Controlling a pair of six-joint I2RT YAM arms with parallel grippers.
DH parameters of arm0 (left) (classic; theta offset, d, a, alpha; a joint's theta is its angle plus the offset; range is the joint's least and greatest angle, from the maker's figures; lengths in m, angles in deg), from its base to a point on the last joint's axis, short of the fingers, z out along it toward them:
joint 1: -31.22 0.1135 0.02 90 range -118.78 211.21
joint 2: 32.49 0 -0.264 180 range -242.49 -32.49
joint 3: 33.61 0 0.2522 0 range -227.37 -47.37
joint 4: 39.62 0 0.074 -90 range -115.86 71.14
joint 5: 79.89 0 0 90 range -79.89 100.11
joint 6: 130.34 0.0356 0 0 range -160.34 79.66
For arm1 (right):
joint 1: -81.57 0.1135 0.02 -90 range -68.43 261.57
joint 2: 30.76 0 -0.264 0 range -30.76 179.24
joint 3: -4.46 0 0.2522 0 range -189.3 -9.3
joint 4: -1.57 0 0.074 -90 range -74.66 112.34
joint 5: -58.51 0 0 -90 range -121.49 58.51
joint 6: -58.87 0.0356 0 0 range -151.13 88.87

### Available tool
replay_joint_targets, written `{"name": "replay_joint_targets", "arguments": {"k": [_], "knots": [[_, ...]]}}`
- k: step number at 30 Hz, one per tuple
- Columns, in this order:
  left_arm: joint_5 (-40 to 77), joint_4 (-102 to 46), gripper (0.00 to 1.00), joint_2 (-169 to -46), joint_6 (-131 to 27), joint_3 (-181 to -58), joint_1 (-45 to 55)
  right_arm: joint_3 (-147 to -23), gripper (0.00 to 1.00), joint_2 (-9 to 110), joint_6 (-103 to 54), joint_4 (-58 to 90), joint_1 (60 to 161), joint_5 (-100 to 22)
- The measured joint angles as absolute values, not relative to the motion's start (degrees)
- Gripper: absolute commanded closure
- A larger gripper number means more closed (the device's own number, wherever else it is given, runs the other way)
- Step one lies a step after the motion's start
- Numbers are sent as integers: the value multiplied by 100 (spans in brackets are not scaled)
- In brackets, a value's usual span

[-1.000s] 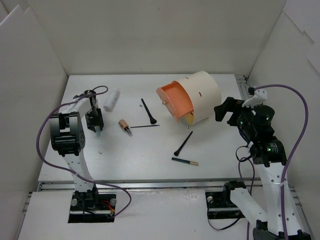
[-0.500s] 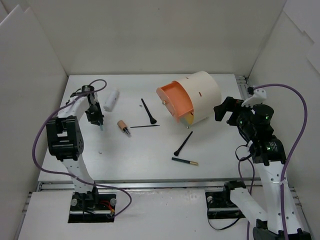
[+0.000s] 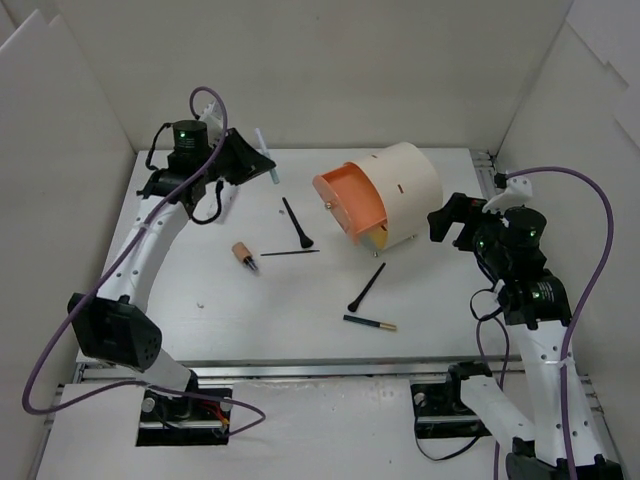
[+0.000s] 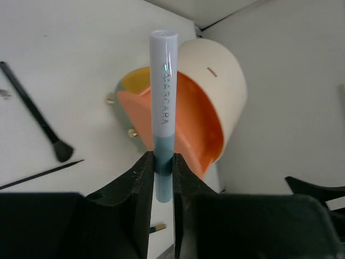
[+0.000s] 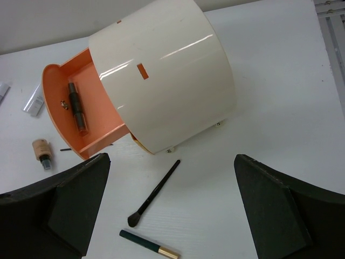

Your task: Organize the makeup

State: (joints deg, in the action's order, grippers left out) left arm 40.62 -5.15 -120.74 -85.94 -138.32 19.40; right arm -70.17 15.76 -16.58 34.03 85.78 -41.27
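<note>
My left gripper [image 4: 163,162] is shut on the teal end of a pale slim mascara pen [image 4: 164,81]. It holds the pen in the air at the back left [image 3: 266,163], pointing at the open orange drawer [image 4: 188,124]. On the table lie two black brushes [image 3: 297,222] [image 3: 367,287], a thin black stick [image 3: 290,253], a stubby tan bottle [image 3: 246,253] and a dark gold-ended pencil [image 3: 370,322]. The white tube [image 5: 33,102] lies below the left arm. My right gripper [image 5: 171,167] is open beside the cylinder, above one brush [image 5: 153,194].
The big cream cylinder [image 3: 405,185] lies on its side at the back centre. Its orange drawer [image 5: 86,116] is pulled out to the left with a dark stick-like item [image 5: 75,105] inside. White walls close off the table at the back and both sides.
My left gripper shut on the pale pen at the table's left. The arm then rose and swung back and right, carrying the pen toward the drawer. The right arm stayed still.
</note>
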Motion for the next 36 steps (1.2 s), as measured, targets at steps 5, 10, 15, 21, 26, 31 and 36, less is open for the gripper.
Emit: {"name": "replay_joint_targets", "arguments": {"k": [5, 10, 15, 21, 26, 31, 36], "knots": [[4129, -1201, 100, -12749, -9538, -14235, 1341, -7017, 2, 1581, -1658, 3401, 8578, -4116], [3996, -1490, 100, -13437, -10061, -14777, 764, -7017, 2, 1574, -1658, 3401, 8578, -4103], [3836, -1544, 95, -13813, -10273, -15264, 281, -7017, 2, 1502, -1661, 3403, 8578, -4086], [3664, -1433, 81, -13879, -10301, -15400, 6, -7017, 2, 1366, -1696, 3408, 8578, -4044], [3436, -1208, 69, -13879, -10233, -15406, -29, -7017, 2, 1358, -1755, 3421, 8578, -4027], [3268, -919, 61, -13879, -10109, -15583, -60, -7012, 2, 1353, -1759, 3438, 8578, -4029], [3251, -836, 55, -13868, -9971, -15778, -86, -6988, 5, 1325, -1809, 3493, 8578, -4171]]}}
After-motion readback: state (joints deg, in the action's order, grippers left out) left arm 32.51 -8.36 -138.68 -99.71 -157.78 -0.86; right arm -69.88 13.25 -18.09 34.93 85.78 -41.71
